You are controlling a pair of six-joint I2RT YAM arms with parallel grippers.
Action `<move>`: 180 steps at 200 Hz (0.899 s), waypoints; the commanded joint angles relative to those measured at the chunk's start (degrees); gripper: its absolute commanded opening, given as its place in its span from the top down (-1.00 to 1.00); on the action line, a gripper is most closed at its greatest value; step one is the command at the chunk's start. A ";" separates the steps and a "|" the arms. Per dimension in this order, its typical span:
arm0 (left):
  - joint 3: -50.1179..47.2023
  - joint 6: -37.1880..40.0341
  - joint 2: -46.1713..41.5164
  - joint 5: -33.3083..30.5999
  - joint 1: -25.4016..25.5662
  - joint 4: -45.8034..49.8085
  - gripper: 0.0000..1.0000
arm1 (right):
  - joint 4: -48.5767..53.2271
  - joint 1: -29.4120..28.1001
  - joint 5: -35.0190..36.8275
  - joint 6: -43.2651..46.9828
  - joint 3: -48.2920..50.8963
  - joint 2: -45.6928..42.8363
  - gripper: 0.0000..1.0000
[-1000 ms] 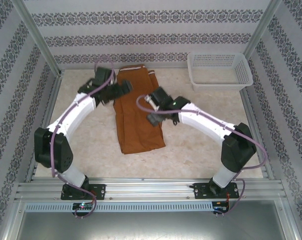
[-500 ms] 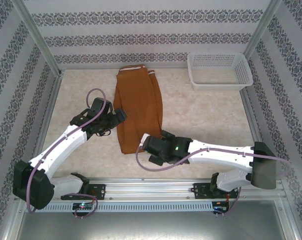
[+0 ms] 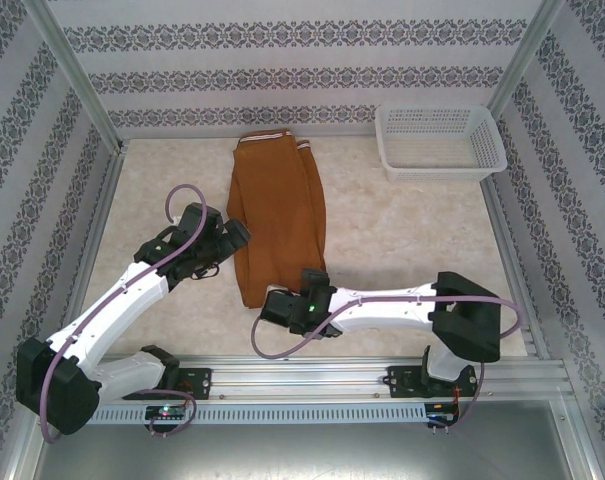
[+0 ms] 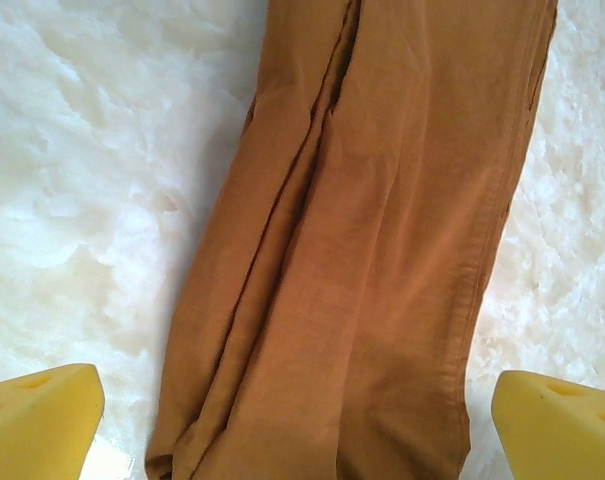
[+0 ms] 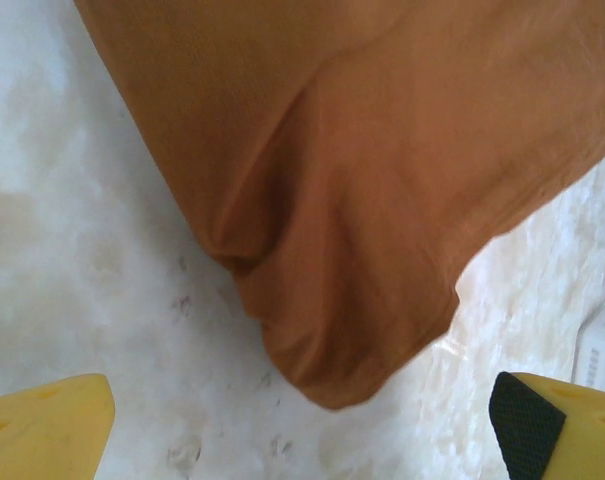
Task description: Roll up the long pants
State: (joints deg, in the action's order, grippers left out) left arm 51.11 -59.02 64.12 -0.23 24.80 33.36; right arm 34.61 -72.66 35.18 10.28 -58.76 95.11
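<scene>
The long pants (image 3: 279, 215) lie flat on the pale table, rust-brown, legs folded together, with the striped waistband (image 3: 272, 140) at the far end. My left gripper (image 3: 236, 236) hovers open at the left edge of the lower legs. In the left wrist view the cloth (image 4: 382, 250) runs between the yellow fingertips (image 4: 40, 420). My right gripper (image 3: 273, 304) stands open at the near leg ends. In the right wrist view the hem corner (image 5: 362, 320) lies just ahead of the gripper (image 5: 302, 440), whose fingers hold nothing.
A white plastic basket (image 3: 440, 140) stands at the back right corner. Patterned walls and metal posts (image 3: 77, 75) close in the table on three sides. An aluminium rail (image 3: 302, 378) runs along the near edge.
Both arms have drawn back toward the near edge. The left came down from the waistband to the lower legs. The right swung from the pants' right side to the leg ends. Both stayed open.
</scene>
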 commanded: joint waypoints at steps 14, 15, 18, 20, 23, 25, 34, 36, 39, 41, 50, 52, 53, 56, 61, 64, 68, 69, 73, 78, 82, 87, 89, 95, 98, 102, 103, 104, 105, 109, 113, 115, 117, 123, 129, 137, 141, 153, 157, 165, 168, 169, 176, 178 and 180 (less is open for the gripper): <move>-0.74 -1.87 -0.62 -4.11 0.64 1.97 -1.00 | -7.46 4.27 3.68 7.89 -0.58 4.04 -0.93; -0.70 -1.92 -0.60 -4.14 0.62 2.01 -1.00 | -7.63 4.41 3.80 8.08 -0.61 4.17 -0.93; -0.74 -1.92 -0.64 -4.39 0.62 2.05 -1.00 | -8.16 4.71 4.21 8.73 -0.50 4.49 -0.92; -0.75 -1.96 -0.57 -4.42 0.65 1.99 -1.00 | -8.55 4.92 4.33 9.19 -0.55 4.78 -0.92; -0.75 -2.04 -0.52 -4.55 0.63 1.94 -1.00 | -9.12 5.20 4.63 9.94 -0.41 5.20 -0.91; -0.77 -2.01 -0.51 -4.66 0.61 1.96 -1.00 | -9.49 5.39 4.74 10.35 -0.35 5.42 -0.91; -0.75 -1.96 -0.36 -4.99 0.65 1.78 -1.00 | -11.27 6.47 4.99 12.15 0.07 6.24 -0.87; -0.75 -2.01 -0.30 -5.10 0.61 1.70 -1.00 | -11.66 6.76 4.94 12.44 0.19 6.41 -0.86; -0.75 -2.01 -0.18 -5.27 0.63 1.70 -1.00 | -12.15 7.20 4.67 12.68 0.29 6.67 -0.82; -0.75 -1.98 -0.10 -5.30 0.61 1.77 -1.00 | -12.43 7.52 4.49 12.75 0.31 6.84 -0.80; -0.46 -1.97 0.33 -5.70 0.62 1.86 -1.00 | -12.79 8.88 2.78 12.93 0.28 7.46 -0.67; -0.39 -1.97 0.42 -5.80 0.63 1.92 -1.00 | -12.76 9.21 2.41 12.88 0.31 7.57 -0.64; -0.31 -1.97 0.50 -5.86 0.66 1.94 -1.00 | -12.74 9.34 2.25 12.81 0.31 7.65 -0.62; -0.15 -2.02 0.69 -5.88 0.68 2.11 -1.00 | -12.78 9.77 1.78 12.75 0.31 7.82 -0.55; 0.00 -1.90 1.03 -6.00 0.61 2.34 -1.00 | -12.81 10.41 1.07 12.57 0.35 8.18 -0.44; 0.21 -1.89 1.29 -6.01 0.65 2.46 -1.00 | -12.86 10.72 0.87 12.48 0.46 8.31 -0.39; 0.30 -1.88 1.52 -5.97 0.66 2.56 -1.00 | -12.82 11.05 -0.03 12.41 0.49 8.54 -0.32; 0.30 -1.88 1.53 -6.08 0.63 2.57 -1.00 | -12.77 11.14 -0.25 12.40 0.49 8.57 -0.30; 0.45 -1.93 1.72 -6.20 0.66 2.70 -1.00 | -12.50 11.48 -1.02 12.14 0.45 8.68 -0.23; 0.51 -2.12 1.93 -6.26 0.65 2.83 -1.00 | -12.22 11.83 -1.72 11.96 0.45 8.84 -0.14; 0.56 -2.27 1.99 -6.36 0.61 2.85 -1.00 | -11.89 12.07 -2.33 11.72 0.34 8.91 -0.07; 0.54 -2.47 2.11 -6.53 0.63 2.83 -1.00 | -11.13 12.38 -3.34 11.40 0.02 8.95 0.06; 0.54 -2.56 2.07 -6.60 0.61 2.84 -1.00 | -10.75 12.48 -3.77 11.15 -0.17 8.89 0.11; 0.48 -2.74 2.12 -6.76 0.60 2.80 -1.00 | -9.42 12.86 -4.91 10.46 -0.81 9.00 0.25; 0.52 -2.78 2.15 -6.92 0.60 2.91 -1.00 | -8.75 13.01 -5.36 10.14 -1.21 8.97 0.36; 0.53 -2.99 2.09 -7.02 0.63 3.01 -1.00 | -7.40 13.19 -6.43 9.71 -2.03 8.95 0.55; 0.50 -3.05 2.08 -7.09 0.61 2.97 -1.00 | -7.40 13.19 -6.43 9.71 -2.03 8.95 0.55; 0.53 -3.08 2.11 -7.12 0.61 3.00 -1.00 | -7.12 13.22 -6.65 9.64 -2.13 8.91 0.59; 0.55 -3.14 2.09 -7.18 0.61 3.01 -1.00 | -6.85 13.28 -6.94 9.57 -2.36 8.89 0.63; 0.48 -3.26 2.04 -7.28 0.63 3.02 -1.00 | -5.76 13.41 -7.67 9.27 -3.03 8.77 0.76; 0.49 -3.29 2.06 -7.38 0.67 2.93 -1.00 | -4.91 13.51 -8.28 8.99 -3.60 8.63 0.97; 0.55 -3.29 2.02 -7.27 0.62 2.89 -1.00 | -4.49 13.51 -8.57 8.91 -3.91 8.52 1.00; 0.50 -3.29 2.05 -7.32 0.61 2.86 -1.00 | -4.12 13.56 -8.84 8.84 -4.24 8.34 1.00; 0.59 -3.25 2.13 -7.33 0.67 2.78 -1.00 | -2.89 13.58 -10.01 8.71 -5.22 7.90 1.00; 0.67 -3.20 2.26 -7.34 0.60 2.78 -1.00 | -1.31 13.77 -11.60 8.49 -6.63 7.44 1.00; 0.84 -3.12 2.48 -7.26 0.66 2.87 -1.00 | 1.05 14.22 -14.10 7.94 -8.65 6.92 1.00; 1.00 -3.11 2.58 -7.19 0.66 2.85 -1.00 | 2.18 14.42 -15.15 7.64 -9.70 6.68 1.00; 1.17 -3.11 2.80 -7.02 0.63 2.71 -1.00 | 4.85 15.25 -18.26 6.89 -12.51 5.70 1.00; 1.19 -3.11 2.87 -7.02 0.62 2.74 -1.00 | 5.39 15.58 -19.36 6.74 -13.30 5.35 1.00; 1.27 -3.11 2.95 -6.81 0.68 2.62 -1.00 | 6.35 16.24 -21.08 6.22 -14.80 4.72 1.00; 1.27 -3.11 2.99 -6.69 0.63 2.62 -1.00 | 6.50 16.50 -21.55 5.98 -15.33 4.39 1.00; 1.27 -3.16 2.97 -6.66 0.62 2.60 -1.00 | 6.64 16.59 -21.82 5.89 -15.50 4.34 1.00; 1.24 -3.28 3.03 -6.63 0.65 2.55 -1.00 | 7.27 17.19 -23.13 5.52 -16.54 3.91 1.00; 1.26 -3.35 3.03 -6.63 0.62 2.55 -1.00 | 7.41 17.33 -23.49 5.42 -16.84 3.80 1.00; 1.20 -3.37 2.97 -6.63 0.63 2.57 -1.00 | 7.56 17.43 -23.84 5.38 -17.11 3.73 1.00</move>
State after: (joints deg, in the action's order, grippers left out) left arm 50.89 -61.39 66.87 -6.09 24.80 34.33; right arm 37.43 -56.93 18.72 18.24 -71.46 102.37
